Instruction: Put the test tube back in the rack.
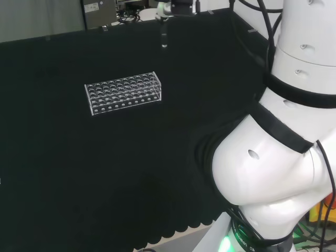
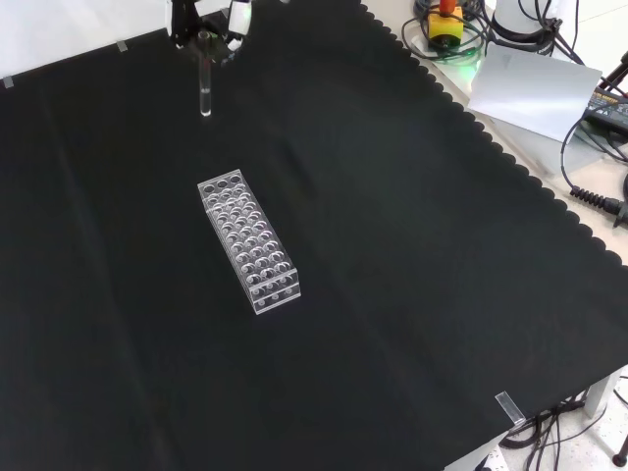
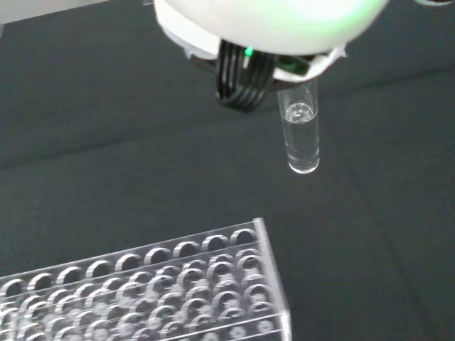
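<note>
We find clear glass test tube (image 2: pixel 205 83) hanging upright, pinched at upper end by fingers of black and white hand (image 2: pixel 201 27), high above cloth, well apart from clear plastic many-holed rack (image 2: pixel 248 240). We judge tube light, slippery, breakable; hold near rim suits insertion.

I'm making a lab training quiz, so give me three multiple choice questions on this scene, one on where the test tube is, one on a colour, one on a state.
1. Where is the test tube?
A. Held upright above the cloth, apart from the rack
B. Standing in a rack hole
C. Lying on the cloth

2. What colour is the cloth?
A. White
B. Black
C. Red

3. What do the holes of the rack hold?
A. Tubes in every hole
B. No tubes
C. One tube

Answers: 1 A, the hand holds it by its top, beyond the rack's end; 2 B, the bench cover is black; 3 B, the holes show bare in front and wrist views.
</note>
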### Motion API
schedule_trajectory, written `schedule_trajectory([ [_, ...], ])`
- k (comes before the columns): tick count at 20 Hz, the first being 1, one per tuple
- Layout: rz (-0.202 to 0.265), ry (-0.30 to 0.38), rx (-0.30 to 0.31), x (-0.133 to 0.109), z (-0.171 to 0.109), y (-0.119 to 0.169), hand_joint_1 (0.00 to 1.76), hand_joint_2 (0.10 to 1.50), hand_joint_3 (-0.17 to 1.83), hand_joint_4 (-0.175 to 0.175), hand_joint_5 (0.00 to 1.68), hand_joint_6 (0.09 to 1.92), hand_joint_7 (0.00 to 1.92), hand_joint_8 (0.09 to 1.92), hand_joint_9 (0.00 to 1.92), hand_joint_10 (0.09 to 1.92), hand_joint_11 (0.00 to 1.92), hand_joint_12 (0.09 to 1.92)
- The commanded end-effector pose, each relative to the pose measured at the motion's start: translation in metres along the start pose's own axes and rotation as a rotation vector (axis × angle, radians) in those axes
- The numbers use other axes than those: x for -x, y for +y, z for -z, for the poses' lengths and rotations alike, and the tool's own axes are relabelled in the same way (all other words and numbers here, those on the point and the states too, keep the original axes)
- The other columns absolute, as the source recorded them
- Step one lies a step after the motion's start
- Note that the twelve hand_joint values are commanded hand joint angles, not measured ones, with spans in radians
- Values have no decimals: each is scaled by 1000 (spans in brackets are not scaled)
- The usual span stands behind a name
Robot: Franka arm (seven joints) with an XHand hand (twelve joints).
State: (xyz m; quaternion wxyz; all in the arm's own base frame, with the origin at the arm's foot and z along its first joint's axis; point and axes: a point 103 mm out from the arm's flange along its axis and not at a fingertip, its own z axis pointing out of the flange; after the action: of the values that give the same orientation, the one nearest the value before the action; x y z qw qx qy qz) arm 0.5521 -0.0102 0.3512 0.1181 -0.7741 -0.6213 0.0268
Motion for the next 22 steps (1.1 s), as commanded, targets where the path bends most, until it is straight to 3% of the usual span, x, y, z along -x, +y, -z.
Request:
schedule_trajectory([
  [1, 86, 29, -23, -48, -11, 2, 1317, 600, 770, -175, 1244, 727, 1299, 736, 1546, 667, 1141, 957],
  [7, 135, 18, -59, -70, -27, 6, 1317, 600, 771, -175, 1244, 727, 1299, 736, 1546, 667, 1140, 957],
  [22, 145, 22, -137, -74, -71, 18, 1317, 599, 771, -175, 1245, 727, 1300, 736, 1545, 666, 1139, 957],
])
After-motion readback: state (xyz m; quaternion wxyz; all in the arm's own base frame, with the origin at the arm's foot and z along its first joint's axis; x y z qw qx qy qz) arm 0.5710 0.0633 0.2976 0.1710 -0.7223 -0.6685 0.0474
